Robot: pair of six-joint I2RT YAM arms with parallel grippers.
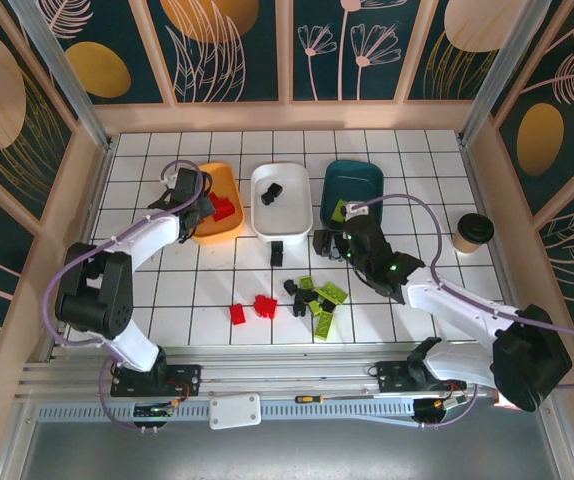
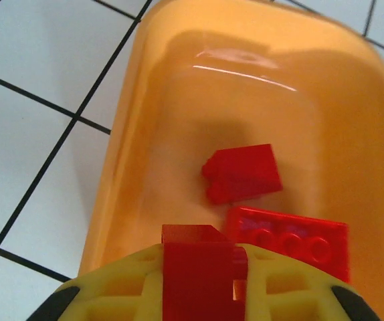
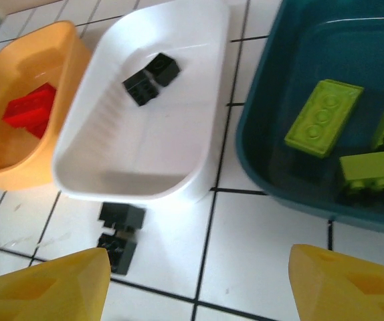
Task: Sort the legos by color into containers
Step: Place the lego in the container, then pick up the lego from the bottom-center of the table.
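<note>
From above, the left fingers [image 1: 200, 205] hang over the orange tray [image 1: 227, 182]. The right fingers [image 1: 339, 243] sit well above the bench [image 1: 167, 290], just in front of the white tray [image 1: 292, 215] and the teal tray [image 1: 362, 185]. Loose legos lie on the bench: two red ones [image 1: 252, 309], a green heap [image 1: 322, 298] and some black ones [image 1: 277, 254].

In the left wrist view, the left fingers [image 2: 125, 287] are clenched on a red brick [image 2: 199, 267], right above the orange tray [image 2: 145, 134]. Two more red bricks [image 2: 242, 175] lie inside it. So I think the step now is dropping this red one in. The next move only needs the fingers to let go, so the brick falls in with the reds.

In the right wrist view, the right fingers [image 3: 45, 287] are spread wide with nothing between them. A black pair [image 3: 120, 234] lies on the bench, just in front of the white tray [image 3: 152, 147], which holds other black bricks [image 3: 150, 79]. The teal tray [image 3: 265, 127] holds green bricks [image 3: 322, 117]. I think this arm should go down over a loose green brick, pinch it and carry it into the teal tray.
</note>
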